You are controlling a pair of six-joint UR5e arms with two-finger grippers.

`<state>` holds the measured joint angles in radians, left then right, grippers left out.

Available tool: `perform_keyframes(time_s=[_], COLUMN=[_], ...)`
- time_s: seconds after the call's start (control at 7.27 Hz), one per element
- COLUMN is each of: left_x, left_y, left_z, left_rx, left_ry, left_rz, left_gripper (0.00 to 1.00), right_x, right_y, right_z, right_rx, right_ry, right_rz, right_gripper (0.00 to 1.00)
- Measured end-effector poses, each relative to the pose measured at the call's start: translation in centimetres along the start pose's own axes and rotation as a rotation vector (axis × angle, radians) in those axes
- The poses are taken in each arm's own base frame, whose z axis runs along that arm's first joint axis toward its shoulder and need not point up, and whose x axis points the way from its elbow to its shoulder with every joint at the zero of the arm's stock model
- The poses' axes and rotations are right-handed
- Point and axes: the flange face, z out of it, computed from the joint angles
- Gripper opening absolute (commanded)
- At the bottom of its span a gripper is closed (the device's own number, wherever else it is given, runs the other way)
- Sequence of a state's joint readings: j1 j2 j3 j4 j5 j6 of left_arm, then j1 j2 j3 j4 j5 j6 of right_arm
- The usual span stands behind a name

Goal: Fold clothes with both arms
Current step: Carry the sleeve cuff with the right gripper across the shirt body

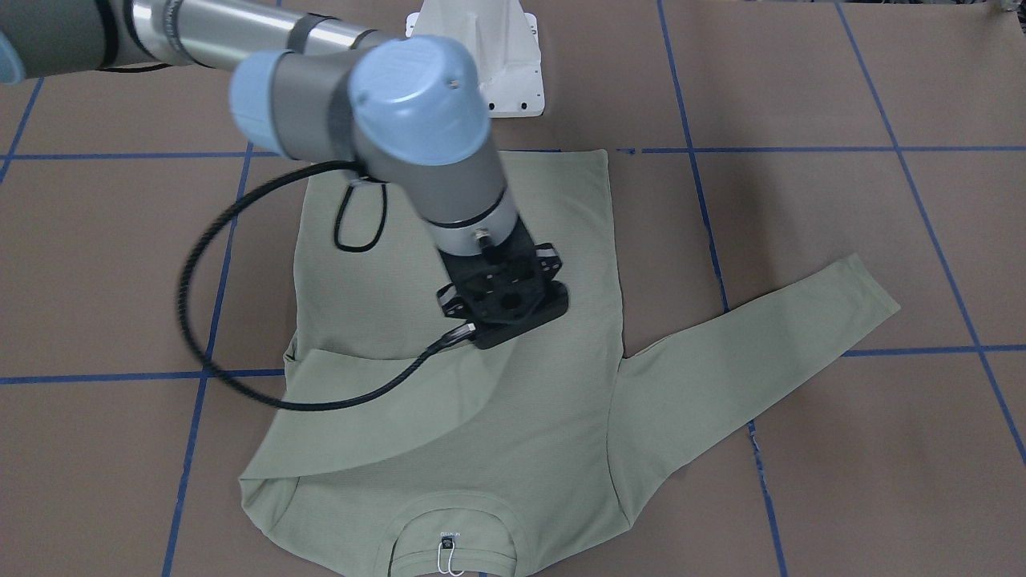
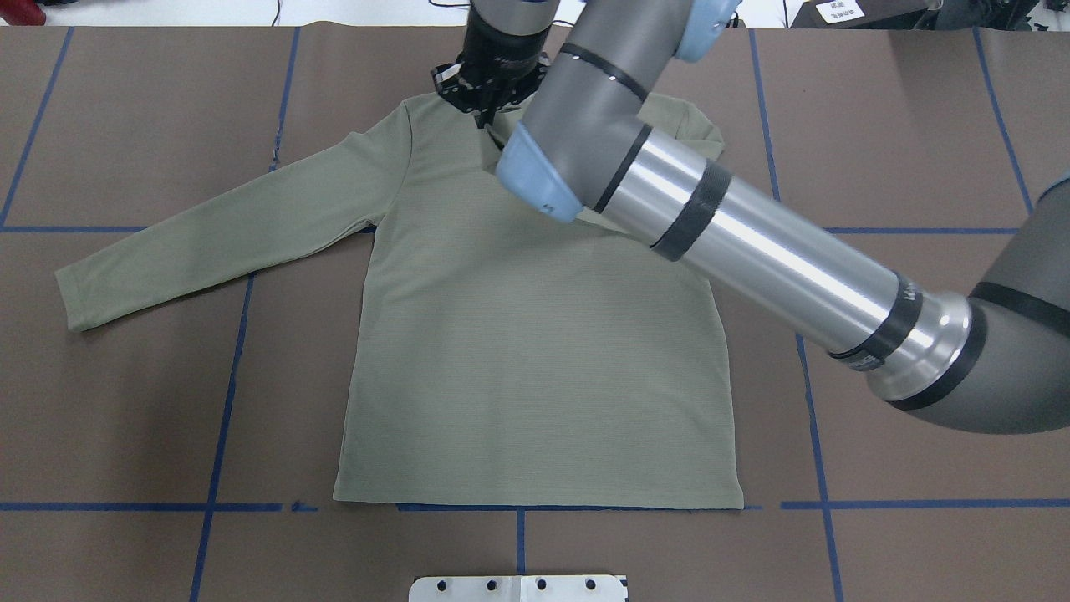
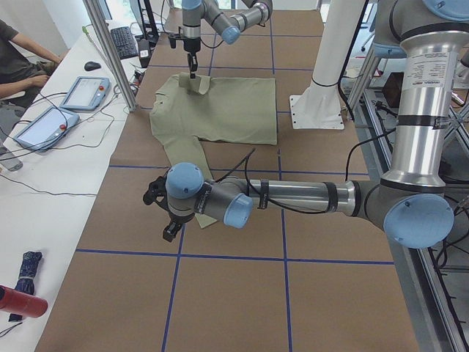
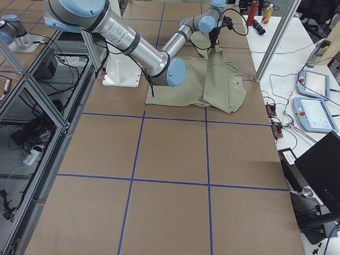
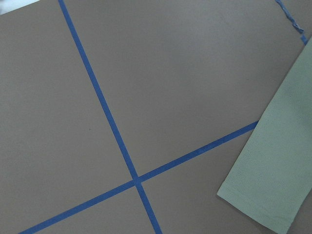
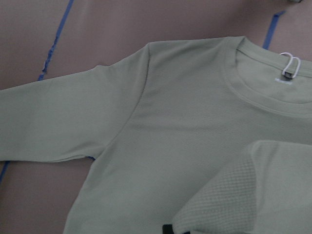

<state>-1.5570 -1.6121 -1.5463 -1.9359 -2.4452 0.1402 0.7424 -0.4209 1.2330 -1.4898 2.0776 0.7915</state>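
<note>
Olive shirt [image 2: 535, 351] is laid flat on table [image 2: 919, 418]. Folded sleeve [image 1: 361, 425] is pinched at its cuff by right gripper [image 2: 483, 117], near the collar. It should be lowered taut, then released flat. Left gripper [image 3: 160, 214] is held near outstretched sleeve [image 2: 217, 226]; jaw state cannot be told.

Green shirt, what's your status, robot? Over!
Right pincer shut on right sleeve, held across the chest. Left pincer over table by left cuff, state unclear. Shirt flat, hem unfolded. Black cable dangles over it.
</note>
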Motion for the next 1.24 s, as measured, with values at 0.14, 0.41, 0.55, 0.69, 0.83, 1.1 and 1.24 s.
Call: perform_keyframes(time_s=[0.14, 0.41, 0.55, 0.69, 0.83, 1.1, 1.24], left_x=[0.0, 0.2, 0.2, 0.2, 0.3, 0.3, 0.3], left_y=[-0.1, -0.3, -0.4, -0.5, -0.7, -0.9, -0.9], left_z=[0.0, -0.2, -0.2, -0.2, -0.2, -0.2, -0.2], left_rx=[0.001, 0.005, 0.007, 0.008, 0.009, 0.01, 0.01], left_ry=[0.0, 0.001, 0.001, 0.001, 0.001, -0.001, -0.001], left_rz=[-0.003, -0.03, -0.039, -0.041, -0.04, -0.039, -0.039], left_gripper=[1.0, 1.0, 1.0, 1.0, 1.0, 1.0, 1.0], right_x=[-3.1, -5.2, -5.1, -5.0, -5.3, -9.5, -12.0], right_y=[1.6, 4.4, 4.8, 5.0, 5.2, 6.8, 8.2], right_z=[2.3, 6.9, 8.8, 10.1, 10.9, 11.3, 11.8], right_rx=[0.001, -0.003, 0.0, 0.001, 0.001, 0.077, 0.149], right_ry=[0.016, 0.039, 0.036, 0.032, 0.027, -0.023, -0.051], right_rz=[-0.012, -0.037, -0.043, -0.048, -0.054, -0.074, -0.075], right_gripper=[0.0, 0.0, 0.0, 0.0, 0.11, 1.0, 1.0])
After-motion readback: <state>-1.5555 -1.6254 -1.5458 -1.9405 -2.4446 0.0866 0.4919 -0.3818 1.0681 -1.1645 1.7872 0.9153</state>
